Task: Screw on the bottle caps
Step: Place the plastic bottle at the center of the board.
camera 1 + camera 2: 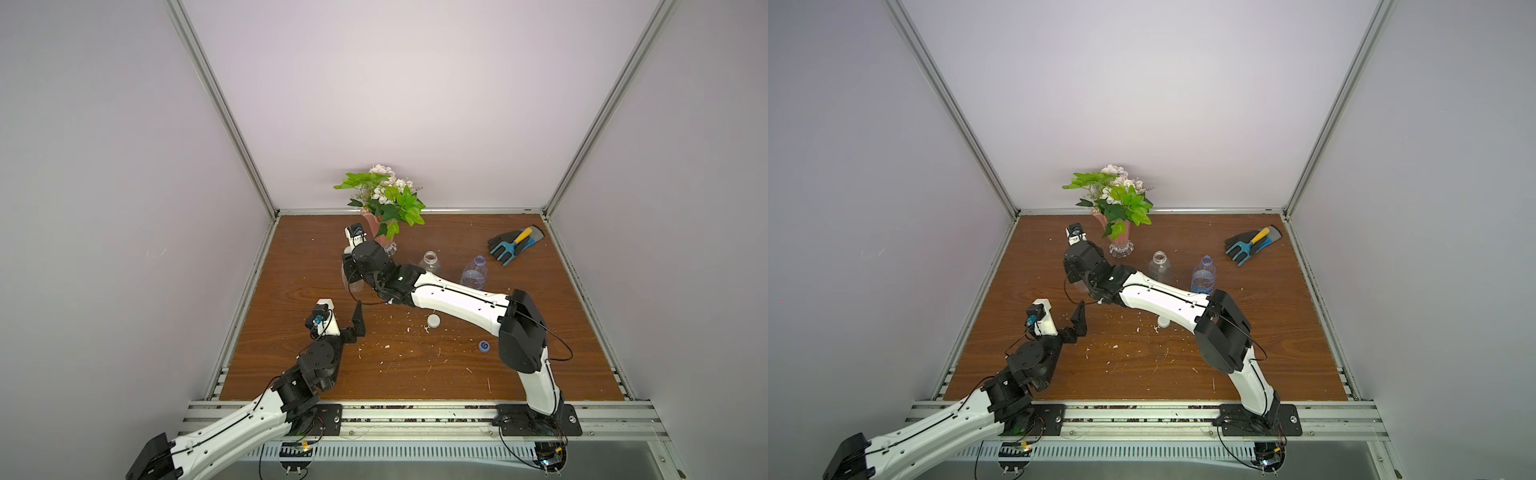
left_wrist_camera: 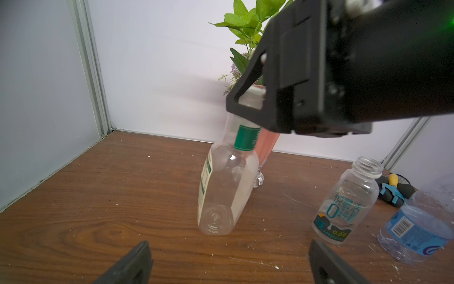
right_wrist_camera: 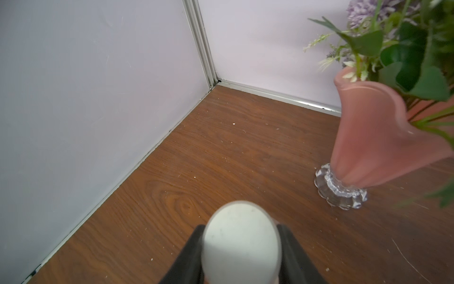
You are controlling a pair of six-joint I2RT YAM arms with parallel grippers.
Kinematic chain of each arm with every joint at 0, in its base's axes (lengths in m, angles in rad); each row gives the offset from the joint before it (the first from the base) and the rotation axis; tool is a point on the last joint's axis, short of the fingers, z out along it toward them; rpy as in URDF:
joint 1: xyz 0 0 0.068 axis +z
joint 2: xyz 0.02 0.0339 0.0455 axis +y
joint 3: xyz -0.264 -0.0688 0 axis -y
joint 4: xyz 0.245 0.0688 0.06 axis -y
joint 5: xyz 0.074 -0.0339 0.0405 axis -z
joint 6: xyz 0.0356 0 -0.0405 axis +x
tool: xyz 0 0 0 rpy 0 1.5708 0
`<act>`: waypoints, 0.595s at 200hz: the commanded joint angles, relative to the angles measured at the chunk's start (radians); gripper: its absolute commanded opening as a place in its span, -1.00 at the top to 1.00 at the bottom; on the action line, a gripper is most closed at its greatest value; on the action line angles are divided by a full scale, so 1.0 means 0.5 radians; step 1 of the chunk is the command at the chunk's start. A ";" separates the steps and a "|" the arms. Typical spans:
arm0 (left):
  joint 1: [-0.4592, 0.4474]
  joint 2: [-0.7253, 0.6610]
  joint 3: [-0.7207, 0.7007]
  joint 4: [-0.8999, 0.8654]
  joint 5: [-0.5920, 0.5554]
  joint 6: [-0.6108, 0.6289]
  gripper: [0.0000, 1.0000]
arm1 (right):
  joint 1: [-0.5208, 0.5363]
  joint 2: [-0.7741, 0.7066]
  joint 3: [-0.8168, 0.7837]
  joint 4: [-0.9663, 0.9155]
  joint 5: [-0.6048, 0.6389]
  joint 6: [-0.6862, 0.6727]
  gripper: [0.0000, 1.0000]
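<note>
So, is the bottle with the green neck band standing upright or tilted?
Tilted: the bottle leans with its underside partly showing, held at its white cap by the right gripper.

Pink vase (image 3: 368, 137) with flowers (image 1: 386, 183) near back wall (image 1: 415, 104); black glove (image 1: 500, 254), yellow-handled fork (image 1: 515, 242) atop, back right corner.

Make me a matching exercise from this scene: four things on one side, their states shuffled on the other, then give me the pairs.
Things:
1. blue cap
2. green-ringed bottle
3. left gripper
4. right gripper

States:
A. tilted
B. shut on a white cap
C. lying loose on the table
D. open, holding nothing

Pairs: 1-C, 2-A, 3-D, 4-B
</note>
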 commanded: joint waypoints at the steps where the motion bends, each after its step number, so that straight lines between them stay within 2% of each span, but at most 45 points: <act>1: 0.009 -0.049 0.024 -0.049 0.000 -0.023 -0.99 | -0.021 0.107 0.294 -0.185 0.015 -0.052 0.64; 41: 0.014 -0.099 0.003 -0.084 0.018 -0.035 -0.99 | -0.044 0.350 0.690 -0.416 0.043 -0.062 0.59; 80: 0.011 -0.115 -0.002 -0.087 0.031 -0.035 -0.99 | -0.075 0.443 0.790 -0.473 0.019 -0.025 0.56; 102: 0.012 -0.110 -0.007 -0.090 0.029 -0.040 -0.99 | -0.089 0.467 0.810 -0.507 0.015 0.006 0.45; 119: 0.013 -0.101 -0.013 -0.081 0.034 -0.045 -0.99 | -0.100 0.475 0.810 -0.519 0.000 0.017 0.26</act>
